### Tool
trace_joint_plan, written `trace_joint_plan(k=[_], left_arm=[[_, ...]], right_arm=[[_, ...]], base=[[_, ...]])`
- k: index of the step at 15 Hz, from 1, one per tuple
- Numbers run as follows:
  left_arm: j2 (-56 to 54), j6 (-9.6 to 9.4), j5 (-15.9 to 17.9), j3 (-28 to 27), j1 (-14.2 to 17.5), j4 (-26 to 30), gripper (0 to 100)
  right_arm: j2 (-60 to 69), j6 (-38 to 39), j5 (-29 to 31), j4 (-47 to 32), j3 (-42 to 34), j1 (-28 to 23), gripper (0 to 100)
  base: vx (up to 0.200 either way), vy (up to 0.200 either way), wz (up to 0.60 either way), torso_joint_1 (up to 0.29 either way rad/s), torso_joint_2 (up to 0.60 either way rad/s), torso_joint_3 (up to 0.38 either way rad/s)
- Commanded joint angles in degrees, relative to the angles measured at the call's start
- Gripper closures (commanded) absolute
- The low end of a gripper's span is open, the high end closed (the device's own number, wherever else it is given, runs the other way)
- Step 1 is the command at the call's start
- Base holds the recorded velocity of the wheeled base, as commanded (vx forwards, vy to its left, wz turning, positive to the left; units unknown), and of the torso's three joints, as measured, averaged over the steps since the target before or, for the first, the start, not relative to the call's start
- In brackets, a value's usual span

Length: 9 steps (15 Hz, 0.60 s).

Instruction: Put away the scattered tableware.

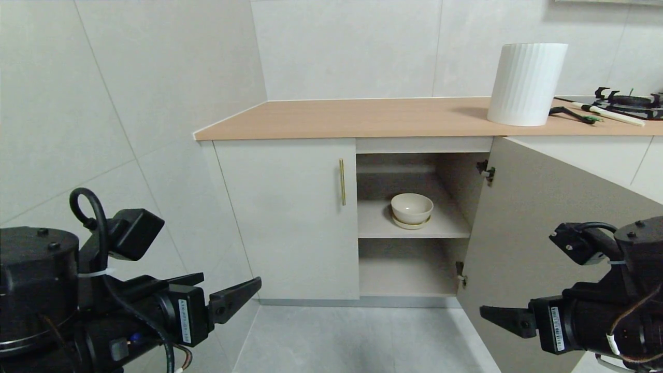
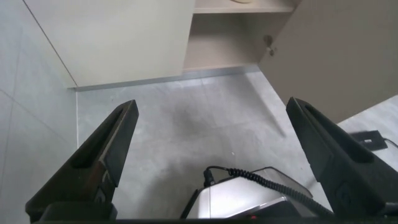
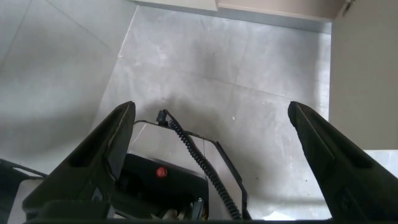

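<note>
The cream bowl (image 1: 412, 207) sat on a matching plate (image 1: 411, 224) on the upper shelf (image 1: 445, 225) of the open cabinet compartment, under the wooden desk (image 1: 362, 116). The lower shelf (image 1: 404, 274) lay beneath it. The compartment's right door (image 1: 523, 243) stood swung out toward the robot's right, with its hinges (image 1: 485, 171) showing at the opening's edge. The left door (image 1: 290, 217) was closed, and its slim brass handle (image 1: 342, 182) ran upright just beside the opening.

The left gripper (image 2: 211, 104) hung low over the grey tiled floor (image 1: 362, 336), well apart from the cabinet, in front of the tiled side wall (image 1: 129, 103). Its fingers (image 2: 106, 155) were spread wide and held nothing. The right gripper (image 3: 211, 107) hung at a similar height on the other side, in front of the open door's inner face. Its fingers (image 3: 99, 155) were also spread wide and held nothing. The swung-out door stood beside the right arm, along the right side of the way to the shelves.

On the desk, a tall white ribbed container (image 1: 527, 84) stood toward the right. Just beyond it were a black gas hob (image 1: 629, 99), a dark-handled tool (image 1: 572, 114) and a pale stick-like utensil (image 1: 614, 115).
</note>
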State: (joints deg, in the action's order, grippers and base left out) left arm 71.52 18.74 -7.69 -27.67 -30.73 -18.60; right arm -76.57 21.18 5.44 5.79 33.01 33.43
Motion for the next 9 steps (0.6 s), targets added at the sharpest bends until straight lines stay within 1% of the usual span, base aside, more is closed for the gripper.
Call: trace_joint_plan(k=[1,2,4,9], left_arm=[[0.1,-0.19,0.0,-0.1,0.0,0.0,0],[0.1,-0.72,-0.1,0.0,0.1,0.0,0],[0.1,-1.25,-0.1,0.1,0.1,0.1,0],[0.1,-1.25,-0.1,0.3,0.1,0.1,0]], right_arm=[[0.3,-0.1,0.0,-0.1,0.0,0.1,0],[0.2,-0.4,0.1,-0.1,0.0,0.1,0],[0.2,-0.7,1.4,-0.3,0.0,0.1,0],[0.9,-1.2,1.7,-3.2,0.4,0.0,0]], base=[[0.0,0.0,0.0,0.0,0.0,0.0],[0.0,0.0,0.0,0.0,0.0,0.0],[0.0,-0.2,0.0,-0.002,0.0,0.0],[0.0,-0.2,0.0,0.005,0.0,-0.002]])
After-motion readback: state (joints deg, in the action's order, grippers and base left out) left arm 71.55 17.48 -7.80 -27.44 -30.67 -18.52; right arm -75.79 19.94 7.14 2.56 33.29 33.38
